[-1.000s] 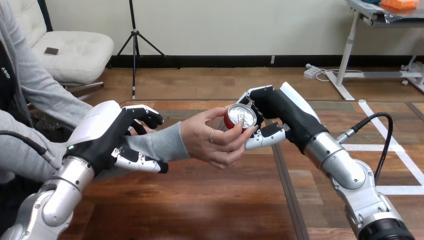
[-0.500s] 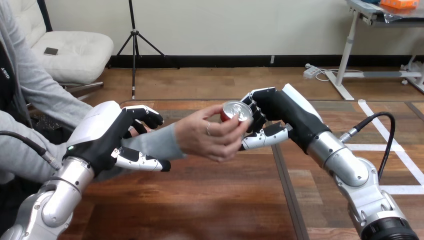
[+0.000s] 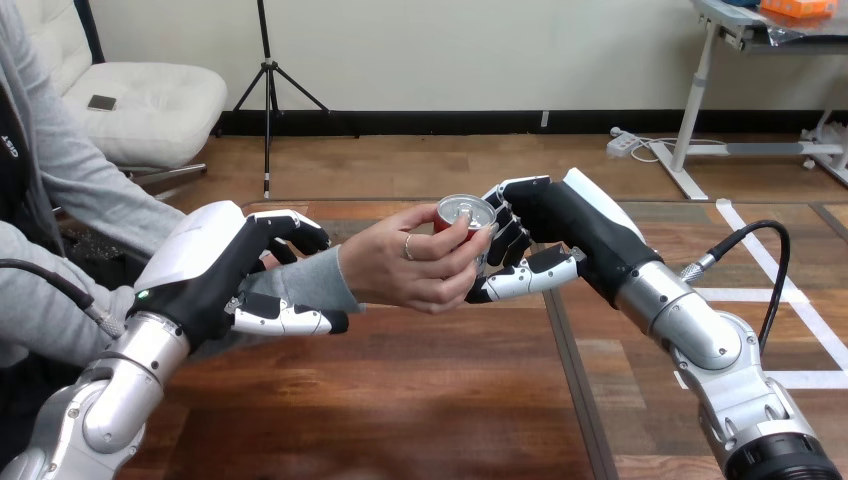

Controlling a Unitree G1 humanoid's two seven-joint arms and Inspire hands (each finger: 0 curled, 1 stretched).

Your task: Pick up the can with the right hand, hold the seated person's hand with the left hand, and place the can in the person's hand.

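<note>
Above table [image 3: 400,400], left hand [image 3: 210,270] clasps person's forearm [image 3: 305,283]; right hand [image 3: 560,225], just beside the can [image 3: 462,212] in the person's hand [image 3: 400,270], should unclench slowly.

Above the wooden table [image 3: 400,400], the robot's left hand [image 3: 200,270] is curled round the person's wrist [image 3: 300,285], fingers over the grey sleeve and thumb under it. The person's hand [image 3: 400,265] is wrapped round the red can [image 3: 460,212], which stands nearly upright, silver top showing. The right hand [image 3: 560,230] sits just beside the can; whether it touches it I can't make out.
</note>
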